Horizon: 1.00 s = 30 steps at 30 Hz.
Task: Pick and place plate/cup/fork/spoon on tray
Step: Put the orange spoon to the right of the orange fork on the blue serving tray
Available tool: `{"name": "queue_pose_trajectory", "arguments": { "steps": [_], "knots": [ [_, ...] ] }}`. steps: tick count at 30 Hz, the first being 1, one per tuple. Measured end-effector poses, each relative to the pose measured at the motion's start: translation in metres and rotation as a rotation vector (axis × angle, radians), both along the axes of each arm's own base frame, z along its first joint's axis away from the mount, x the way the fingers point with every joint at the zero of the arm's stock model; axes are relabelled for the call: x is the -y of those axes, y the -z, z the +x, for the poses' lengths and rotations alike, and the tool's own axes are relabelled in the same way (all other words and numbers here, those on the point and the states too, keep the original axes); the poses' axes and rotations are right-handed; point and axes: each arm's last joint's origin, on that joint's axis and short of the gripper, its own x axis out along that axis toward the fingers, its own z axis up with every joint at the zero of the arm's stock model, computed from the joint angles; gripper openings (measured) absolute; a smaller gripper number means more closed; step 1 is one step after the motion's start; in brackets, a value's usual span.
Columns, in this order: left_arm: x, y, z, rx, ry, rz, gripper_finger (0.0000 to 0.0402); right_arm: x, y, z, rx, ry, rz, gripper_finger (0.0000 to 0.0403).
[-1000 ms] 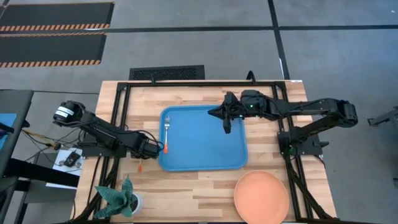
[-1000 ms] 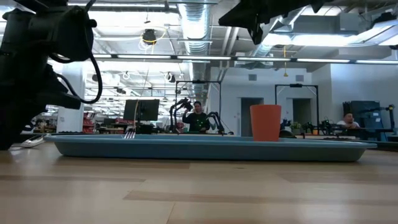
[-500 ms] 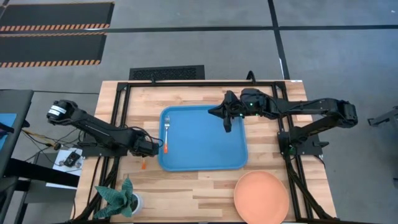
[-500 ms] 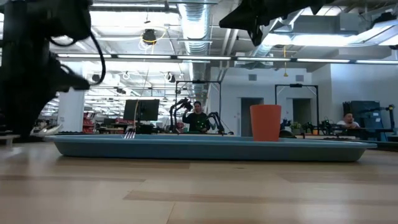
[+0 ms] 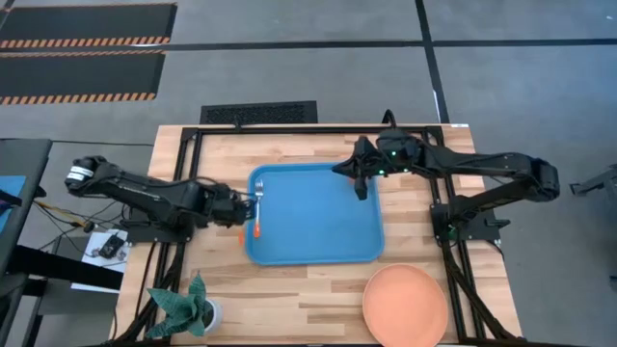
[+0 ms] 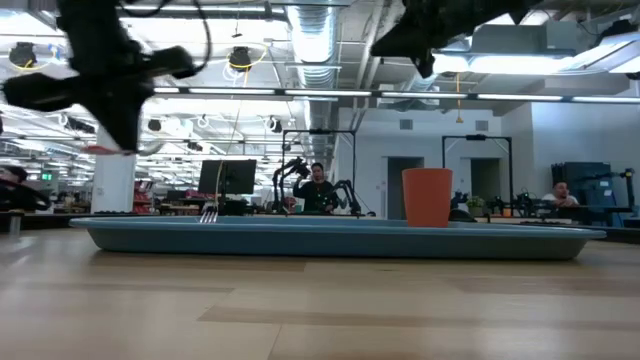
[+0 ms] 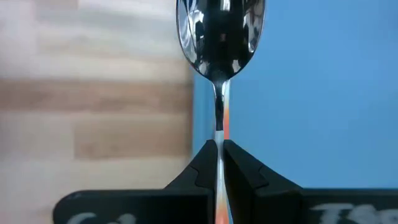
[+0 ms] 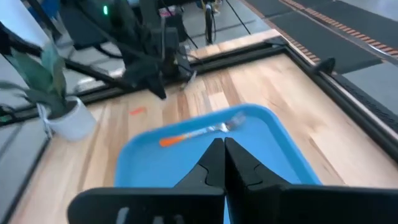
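Left gripper [image 7: 219,163] risen, pinching spoon [image 7: 220,37] over tray [image 7: 311,93] edge, right gripper [image 8: 222,163] closed.

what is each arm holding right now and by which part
The left end effector holds the spoon by its thin handle, bowl pointing forward over the blue tray's left edge. The right end effector is shut and holds nothing.

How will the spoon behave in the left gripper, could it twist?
The spoon looks stiff and light, so it shouldn't sag. The left gripper pinches only its thin handle, so it may pivot. The right gripper hovers over the tray.
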Motion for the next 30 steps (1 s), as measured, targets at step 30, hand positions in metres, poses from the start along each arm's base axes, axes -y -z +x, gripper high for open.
{"name": "queue_pose_trajectory", "arguments": {
  "steps": [30],
  "knots": [
    [-0.063, 0.057, 0.109, -0.161, 0.181, -0.094, 0.0002, 0.000, -0.007, -0.057, 0.073, 0.053, -0.037, 0.0011]
  ]
}}
